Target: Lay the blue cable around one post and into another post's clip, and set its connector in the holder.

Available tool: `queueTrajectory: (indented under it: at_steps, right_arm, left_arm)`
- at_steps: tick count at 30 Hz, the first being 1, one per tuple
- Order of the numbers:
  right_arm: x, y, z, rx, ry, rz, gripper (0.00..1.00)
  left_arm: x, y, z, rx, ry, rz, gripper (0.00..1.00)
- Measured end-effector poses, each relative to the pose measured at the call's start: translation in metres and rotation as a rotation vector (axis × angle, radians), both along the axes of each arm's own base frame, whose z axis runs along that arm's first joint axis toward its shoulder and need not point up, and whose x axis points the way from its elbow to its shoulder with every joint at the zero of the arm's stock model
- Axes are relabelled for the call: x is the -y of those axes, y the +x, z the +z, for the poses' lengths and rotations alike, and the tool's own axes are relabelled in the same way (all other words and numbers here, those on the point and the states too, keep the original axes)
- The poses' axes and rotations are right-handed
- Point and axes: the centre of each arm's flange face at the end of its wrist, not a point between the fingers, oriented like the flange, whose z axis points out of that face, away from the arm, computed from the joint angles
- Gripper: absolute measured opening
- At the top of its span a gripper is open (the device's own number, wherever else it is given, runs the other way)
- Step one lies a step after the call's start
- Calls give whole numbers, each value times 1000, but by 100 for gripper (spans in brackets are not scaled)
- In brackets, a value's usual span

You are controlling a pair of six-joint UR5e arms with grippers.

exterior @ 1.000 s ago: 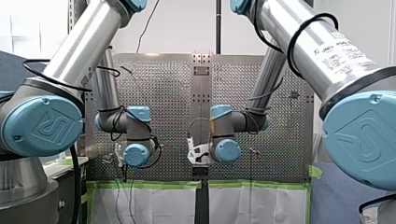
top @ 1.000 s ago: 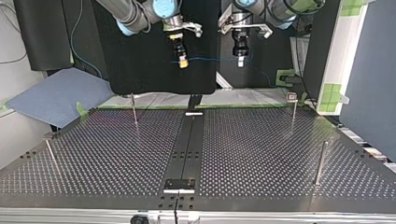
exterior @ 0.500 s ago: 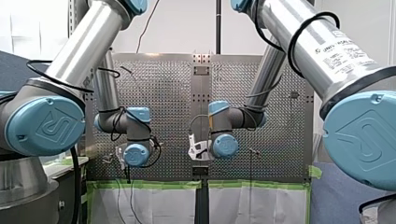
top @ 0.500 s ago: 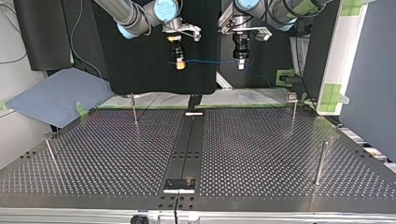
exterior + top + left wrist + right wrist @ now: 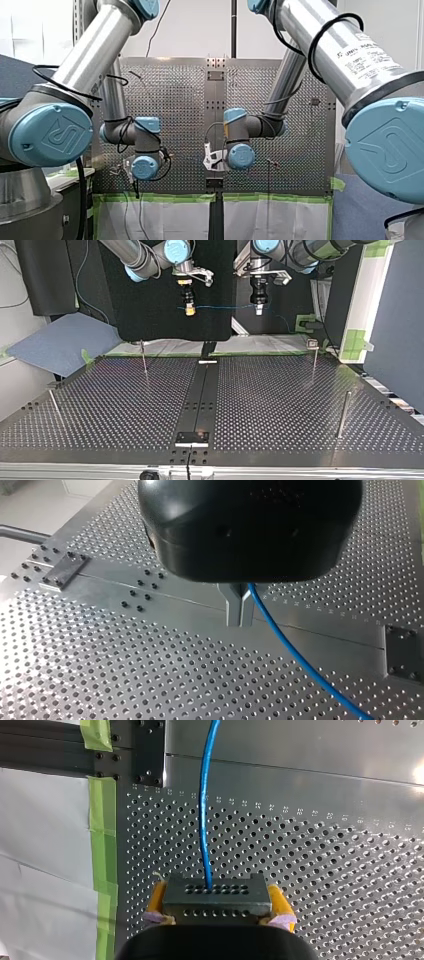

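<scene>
The blue cable [image 5: 222,307] runs taut between my two grippers, high above the table's far edge in the top view. My right gripper [image 5: 189,311], with yellow pads [image 5: 278,906], is shut on the cable's dark grey perforated connector [image 5: 215,896]; the cable [image 5: 204,820] leaves the connector straight ahead. The metal fingers [image 5: 235,611] of my left gripper [image 5: 258,310] are shut on the cable [image 5: 295,655], which trails away beside them over the perforated plate. Thin posts [image 5: 144,357] [image 5: 314,360] stand near the table's far edge. The second has a small clip head [image 5: 312,343].
Two more posts stand nearer the camera in the top view, a thick one [image 5: 343,415] at the right and a leaning one [image 5: 55,407] at the left. A black strip [image 5: 202,395] with a plate [image 5: 192,437] runs down the table's middle. Green tape [image 5: 102,830] marks the table's edge.
My right gripper has moved toward the top view's left with the connector, lengthening the cable span between the grippers. My left gripper has hardly moved.
</scene>
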Motion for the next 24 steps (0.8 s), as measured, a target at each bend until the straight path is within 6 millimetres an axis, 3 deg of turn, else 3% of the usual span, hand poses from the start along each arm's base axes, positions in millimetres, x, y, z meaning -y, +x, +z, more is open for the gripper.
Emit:
queueTrajectory:
  at_steps: [13, 24]
  right_arm:
    - [2, 3, 12, 17, -16, 3, 0]
    - [11, 11, 41, 24, -35, 6, 0]
  left_arm:
    - [-5, 4, -4, -7, -12, 2, 0]
    - [-11, 12, -3, -4, -40, -2, 0]
